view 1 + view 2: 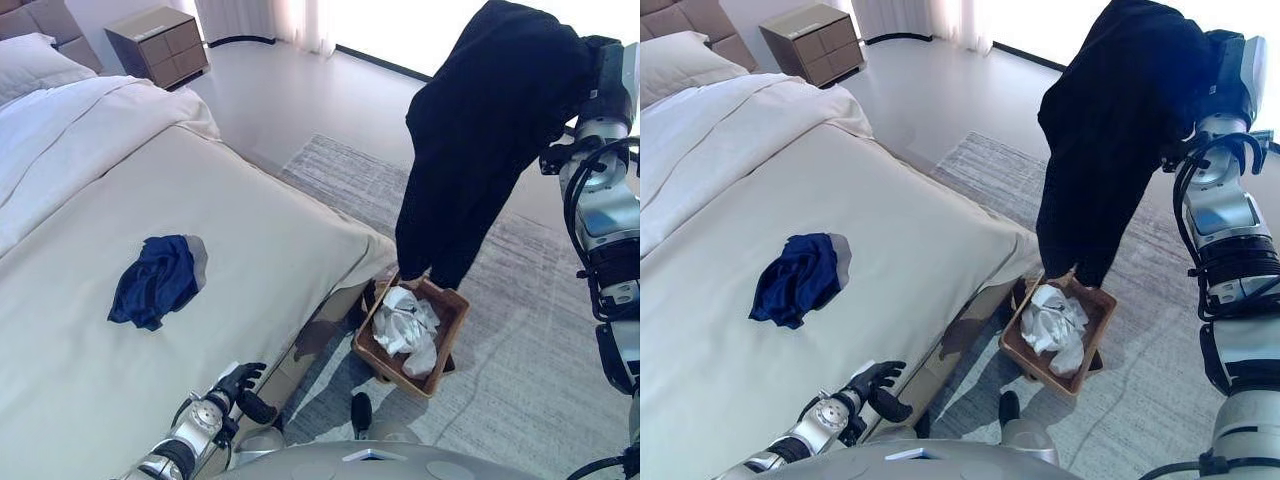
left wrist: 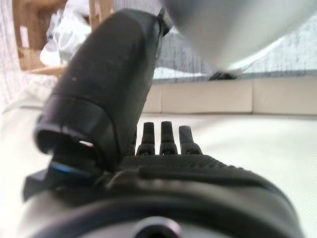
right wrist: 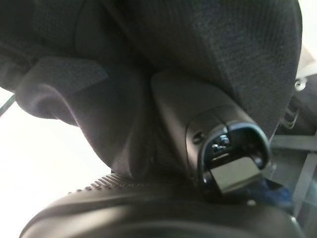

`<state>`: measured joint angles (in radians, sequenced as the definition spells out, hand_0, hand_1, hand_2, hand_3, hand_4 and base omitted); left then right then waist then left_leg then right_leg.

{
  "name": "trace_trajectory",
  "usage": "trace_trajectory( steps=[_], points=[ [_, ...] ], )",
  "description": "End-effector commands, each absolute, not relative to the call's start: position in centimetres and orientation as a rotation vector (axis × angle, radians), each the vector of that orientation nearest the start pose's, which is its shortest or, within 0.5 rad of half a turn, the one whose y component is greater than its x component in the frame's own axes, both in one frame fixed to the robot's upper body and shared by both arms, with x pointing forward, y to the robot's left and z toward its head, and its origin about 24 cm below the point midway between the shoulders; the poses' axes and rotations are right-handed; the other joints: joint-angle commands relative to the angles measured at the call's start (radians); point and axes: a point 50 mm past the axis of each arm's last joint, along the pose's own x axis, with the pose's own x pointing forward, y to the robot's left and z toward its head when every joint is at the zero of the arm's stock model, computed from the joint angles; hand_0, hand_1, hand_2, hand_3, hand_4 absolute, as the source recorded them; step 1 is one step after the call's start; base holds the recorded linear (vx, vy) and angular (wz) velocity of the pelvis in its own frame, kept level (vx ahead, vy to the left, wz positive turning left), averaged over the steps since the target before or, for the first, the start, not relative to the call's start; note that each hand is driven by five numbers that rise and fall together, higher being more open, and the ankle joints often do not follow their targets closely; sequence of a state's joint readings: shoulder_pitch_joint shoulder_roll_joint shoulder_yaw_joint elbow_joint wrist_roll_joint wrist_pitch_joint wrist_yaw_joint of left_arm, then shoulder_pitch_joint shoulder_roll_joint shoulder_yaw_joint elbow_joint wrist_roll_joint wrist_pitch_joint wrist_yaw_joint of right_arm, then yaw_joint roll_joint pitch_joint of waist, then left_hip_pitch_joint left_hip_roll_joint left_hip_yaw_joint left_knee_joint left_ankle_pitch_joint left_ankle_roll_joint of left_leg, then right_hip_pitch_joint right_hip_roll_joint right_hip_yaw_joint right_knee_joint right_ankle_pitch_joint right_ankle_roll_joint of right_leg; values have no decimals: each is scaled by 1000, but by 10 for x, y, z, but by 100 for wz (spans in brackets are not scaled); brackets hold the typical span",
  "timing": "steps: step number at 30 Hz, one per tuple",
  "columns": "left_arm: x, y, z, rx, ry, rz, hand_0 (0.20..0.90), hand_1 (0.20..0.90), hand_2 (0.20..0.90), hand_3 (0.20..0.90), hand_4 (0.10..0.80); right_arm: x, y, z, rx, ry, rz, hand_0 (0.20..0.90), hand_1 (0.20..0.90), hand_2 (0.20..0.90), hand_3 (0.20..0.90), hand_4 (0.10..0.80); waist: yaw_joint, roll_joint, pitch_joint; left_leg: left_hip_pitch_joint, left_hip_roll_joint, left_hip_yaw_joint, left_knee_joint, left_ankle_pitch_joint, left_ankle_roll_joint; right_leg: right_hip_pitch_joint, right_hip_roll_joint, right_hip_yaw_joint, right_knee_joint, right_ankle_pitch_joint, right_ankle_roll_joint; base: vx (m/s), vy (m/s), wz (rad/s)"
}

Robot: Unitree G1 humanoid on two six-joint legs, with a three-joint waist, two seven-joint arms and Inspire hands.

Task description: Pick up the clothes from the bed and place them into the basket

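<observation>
A black garment (image 1: 490, 140) hangs from my raised right hand (image 3: 148, 213), its lower end just above the brown basket (image 1: 452, 335) on the rug beside the bed. In the right wrist view the thumb (image 3: 198, 124) presses into the black cloth. White clothes (image 1: 408, 325) lie in the basket. A dark blue garment (image 1: 158, 280) lies crumpled on the cream bed (image 1: 250, 210). My left hand (image 1: 238, 385) is open and empty, low at the bed's near edge, to the right of the blue garment.
A grey rug (image 1: 520, 400) lies under the basket. A brown nightstand (image 1: 160, 45) stands beyond the bed near pale curtains. A pillow (image 1: 35, 65) and a folded white duvet lie at the head of the bed.
</observation>
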<state>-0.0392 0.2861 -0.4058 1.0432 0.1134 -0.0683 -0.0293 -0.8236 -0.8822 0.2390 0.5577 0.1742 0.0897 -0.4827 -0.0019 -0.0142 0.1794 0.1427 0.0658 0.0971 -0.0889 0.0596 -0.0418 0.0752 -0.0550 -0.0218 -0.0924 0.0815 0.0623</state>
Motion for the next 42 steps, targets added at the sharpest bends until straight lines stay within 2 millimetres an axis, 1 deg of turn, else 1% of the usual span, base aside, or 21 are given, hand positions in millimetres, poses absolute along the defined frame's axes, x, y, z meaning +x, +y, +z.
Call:
trace_trajectory(
  steps=[1, 4, 7, 9, 13, 15, 16, 18, 20, 21, 22, 23, 25, 28, 30, 31, 32, 35, 37, 40, 42],
  points=[
    [135, 220, -146, 631, 1013, -328, 900, 900, 900, 900, 800, 315, -315, 345, -523, -811, -892, 300, 300, 300, 200, 100, 36, -50, -78, -14, -32, -36, 68, -128, -2, 32, 1, -78, 18, -60, -3, 18, -28, 4],
    [133, 220, -147, 631, 1020, -329, 900, 900, 900, 900, 800, 308, -321, 347, -323, -852, -913, 300, 300, 300, 200, 100, 35, -49, -81, -13, -32, -42, 72, -132, -5, 38, 2, -83, 17, -66, -5, 33, -24, 7],
    [133, 220, -147, 633, 1020, -340, 900, 900, 900, 900, 800, 307, -325, 341, -115, -852, -865, 300, 300, 300, 200, 100, 35, -47, -85, -12, -31, -48, 76, -135, -9, 43, 1, -87, 17, -70, -8, 41, -12, 6],
    [135, 219, -147, 629, 1011, -346, 900, 900, 900, 900, 800, 308, -325, 336, -55, -839, -859, 300, 300, 300, 200, 100, 33, -46, -86, -19, -32, -49, 78, -124, -10, 36, -1, -88, 20, -63, -12, 0, 0, 0],
    [137, 215, -147, 620, 994, -355, 900, 900, 900, 900, 800, 308, -327, 331, -131, -831, -904, 300, 300, 300, 200, 100, 29, -43, -89, -23, -33, -53, 76, -122, -13, 31, -1, -85, 21, -63, -12, 0, 0, 0],
    [138, 213, -146, 617, 987, -357, 900, 900, 900, 900, 800, 308, -330, 331, -219, -810, -930, 300, 300, 300, 200, 100, 26, -42, -88, -27, -32, -53, 75, -120, -14, 27, -2, -85, 23, -62, -11, 0, 0, 0],
    [140, 213, -146, 615, 981, -358, 900, 900, 900, 900, 800, 307, -335, 329, -416, -779, -981, 300, 300, 300, 200, 100, 24, -41, -85, -29, -33, -54, 72, -118, -13, 22, -3, -83, 24, -62, -10, 0, 0, 0],
    [139, 213, -146, 611, 983, -352, 900, 900, 900, 900, 800, 304, -338, 328, -642, -766, -1029, 300, 300, 300, 200, 100, 19, -40, -82, -30, -32, -52, 69, -116, -12, 18, -3, -81, 27, -62, -9, 0, 0, 0],
    [137, 214, -146, 608, 990, -340, 900, 900, 900, 900, 800, 300, -339, 326, -949, -747, -1058, 300, 300, 300, 200, 100, 12, -40, -78, -21, -30, -51, 64, -125, -10, 23, 1, -76, 26, -72, -6, 18, 2, 0],
    [136, 214, -147, 608, 991, -338, 900, 900, 900, 900, 800, 299, -339, 326, -990, -745, -1058, 300, 300, 300, 200, 100, 11, -40, -77, -20, -30, -50, 63, -125, -9, 24, 2, -75, 26, -72, -6, 36, 1, 1],
    [133, 215, -147, 606, 996, -330, 900, 900, 900, 900, 800, 296, -338, 326, -1152, -729, -1052, 300, 300, 300, 200, 100, 5, -40, -74, -19, -30, -48, 62, -125, -7, 22, 2, -71, 28, -73, -4, 0, 0, 0],
    [132, 217, -147, 607, 999, -325, 900, 900, 900, 900, 800, 293, -337, 325, -1234, -723, -1037, 300, 300, 300, 200, 100, -1, -41, -73, -18, -30, -46, 60, -126, -6, 21, 3, -68, 29, -74, -3, 0, 0, 0],
    [130, 219, -147, 608, 1001, -318, 900, 900, 900, 900, 800, 291, -337, 323, -1248, -716, -1012, 300, 300, 300, 200, 100, -7, -42, -71, -17, -29, -44, 60, -127, -4, 19, 3, -65, 31, -76, -2, 0, 0, 0],
    [131, 220, -147, 599, 999, -301, 900, 900, 900, 900, 800, 291, -339, 310, -1006, -691, -901, 300, 300, 300, 200, 100, -21, -41, -64, -17, -28, -39, 57, -129, -2, 12, 4, -56, 34, -77, -1, -2, 2, -2],
    [133, 219, -147, 596, 993, -298, 900, 900, 900, 900, 800, 296, -340, 296, -659, -647, -776, 300, 300, 300, 200, 100, -25, -40, -57, -14, -29, -37, 54, -129, -2, 11, 4, -52, 33, -75, -2, -2, 9, -9],
    [133, 218, -146, 595, 990, -299, 900, 900, 900, 900, 800, 298, -339, 290, -541, -630, -728, 300, 300, 300, 200, 100, -25, -39, -54, -14, -29, -38, 54, -129, -3, 11, 2, -53, 33, -74, -2, -8, 12, -9],
    [135, 218, -146, 595, 986, -302, 900, 900, 900, 900, 800, 304, -336, 278, -366, -596, -652, 300, 300, 300, 200, 100, -25, -38, -51, -18, -29, -36, 54, -128, -5, 7, 0, -54, 34, -73, -3, -12, 9, -7],
    [140, 216, -145, 596, 976, -304, 900, 900, 900, 900, 800, 311, -331, 258, -273, -556, -612, 300, 300, 300, 200, 100, -24, -35, -40, -22, -28, -34, 55, -126, -7, 2, -1, -55, 36, -71, -5, -26, -7, -4],
    [144, 213, -144, 597, 960, -303, 900, 900, 900, 900, 800, 315, -327, 241, -281, -504, -614, 300, 300, 300, 200, 100, -25, -31, -27, -36, -27, -35, 57, -121, -7, -16, -1, -54, 44, -69, -6, -59, -35, -1],
    [150, 212, -142, 607, 933, -297, 900, 900, 900, 900, 800, 319, -325, 225, -304, -444, -620, 300, 300, 300, 200, 100, -25, -25, 3, -62, -24, -38, 65, -114, -7, -48, -3, -55, 65, -71, -8, -105, -46, 0],
    [161, 213, -137, 613, 900, -285, 900, 900, 900, 900, 800, 322, -322, 214, -313, -414, -625, 300, 300, 300, 200, 100, -26, -19, 36, -85, -22, -43, 68, -106, -5, -78, -3, -54, 86, -73, -10, -166, -64, -1]
  ],
)
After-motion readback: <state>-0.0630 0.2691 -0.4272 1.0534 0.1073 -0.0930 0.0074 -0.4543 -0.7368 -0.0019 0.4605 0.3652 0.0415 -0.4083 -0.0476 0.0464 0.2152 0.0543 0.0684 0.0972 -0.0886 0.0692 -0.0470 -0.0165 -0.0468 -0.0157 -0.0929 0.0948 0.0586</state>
